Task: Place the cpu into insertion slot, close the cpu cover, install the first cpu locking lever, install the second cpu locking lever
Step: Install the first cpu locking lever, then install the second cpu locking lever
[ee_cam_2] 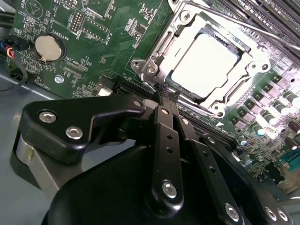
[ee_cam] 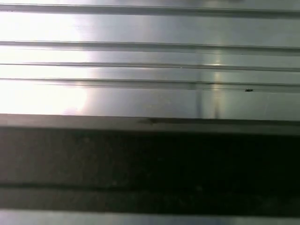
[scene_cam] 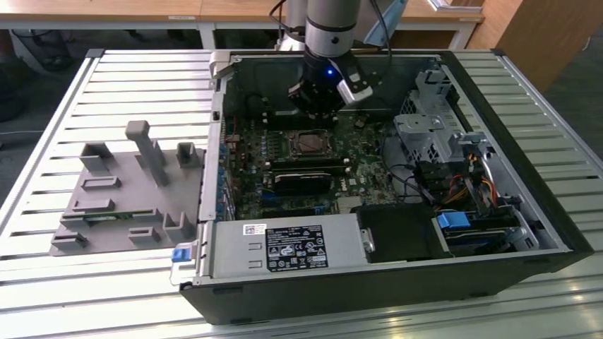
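The arm reaches down from above into the open computer case (scene_cam: 396, 275), which lies on a slatted metal worktop (scene_cam: 75, 282). Its pincer (ee_cam_2: 166, 93) hangs just over the motherboard (ee_cam_2: 93, 42) at the edge of the slot (scene_cam: 309, 144), fingers (ee_cam_2: 161, 123) pressed together on nothing. In the second wrist view the cpu (ee_cam_2: 205, 64) sits in the slot, silvery face up, and the cover (ee_cam_2: 234, 96) lies down around it. A grey fixture (scene_cam: 127, 194) rests beside the case, toward the exterior view's left.

An opened computer case (scene_cam: 396, 282) is laid on a slatted metal desk (scene_cam: 113, 92). The pincer (scene_cam: 315, 113) is held just above the insertion slot (scene_cam: 309, 143) on the green motherboard (scene_cam: 282, 191). A grey fixture (scene_cam: 123, 191) is seen toward the exterior view's left.
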Controlling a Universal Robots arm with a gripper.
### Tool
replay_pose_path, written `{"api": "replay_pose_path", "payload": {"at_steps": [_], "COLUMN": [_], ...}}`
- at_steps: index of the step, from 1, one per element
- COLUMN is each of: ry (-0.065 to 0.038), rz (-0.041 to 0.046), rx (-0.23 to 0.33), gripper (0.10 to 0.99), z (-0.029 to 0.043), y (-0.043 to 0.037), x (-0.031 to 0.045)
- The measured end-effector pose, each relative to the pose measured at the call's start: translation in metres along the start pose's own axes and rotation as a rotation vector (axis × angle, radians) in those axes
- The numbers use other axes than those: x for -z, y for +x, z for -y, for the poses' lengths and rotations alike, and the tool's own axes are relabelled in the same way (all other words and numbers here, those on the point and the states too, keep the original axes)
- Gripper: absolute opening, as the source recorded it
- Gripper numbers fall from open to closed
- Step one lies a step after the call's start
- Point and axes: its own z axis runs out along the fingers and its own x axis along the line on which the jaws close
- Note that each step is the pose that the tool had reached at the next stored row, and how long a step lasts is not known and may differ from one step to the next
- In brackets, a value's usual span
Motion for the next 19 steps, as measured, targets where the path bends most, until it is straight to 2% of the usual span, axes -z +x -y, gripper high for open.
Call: {"api": "replay_pose_path", "payload": {"at_steps": [11, 19], "ry": [0.000, 0.000], "rz": [0.0000, -0.0001], "rx": [0.000, 0.000], "gripper": [0.106, 0.106], "z": [0.0042, 0.0098], "y": [-0.0007, -0.0009], "x": [0.0001, 0.0002]}}
